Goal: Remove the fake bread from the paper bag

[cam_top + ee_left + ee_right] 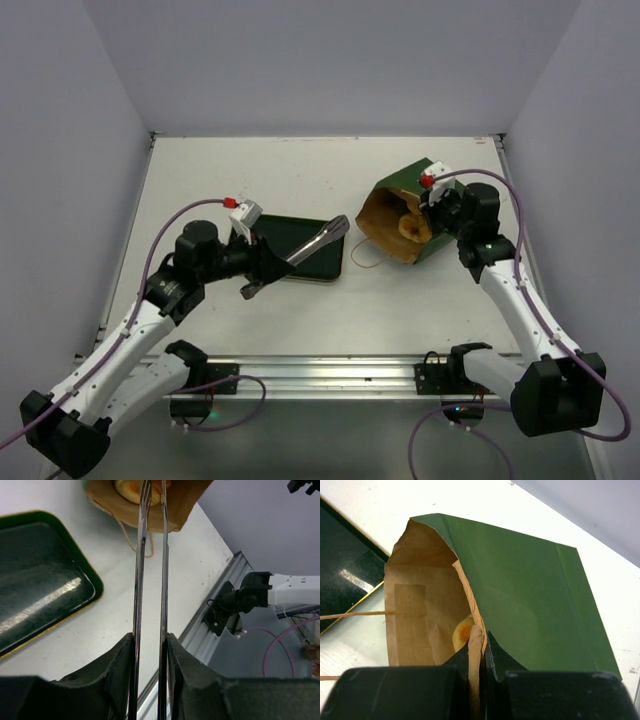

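The paper bag (405,183) lies tipped on the table at the right, dark green outside, with its brown mouth facing left. A yellow-orange piece of fake bread (410,226) shows inside it, also seen as the bread (462,630) and the bread (131,487). My right gripper (482,640) is shut on the bag's (530,595) upper rim. My left gripper (150,637) is shut on metal tongs (164,555). Their two blades are squeezed close and point at the bag's mouth (185,505). From above, the tongs (320,240) end just short of the bag, over the tray's right edge.
A dark rectangular tray (315,268) with a green rim lies between the arms, left of the bag. The bag's string handle (365,258) loops onto the table by the mouth. An aluminium rail (330,370) runs along the near edge. Walls close the sides and back.
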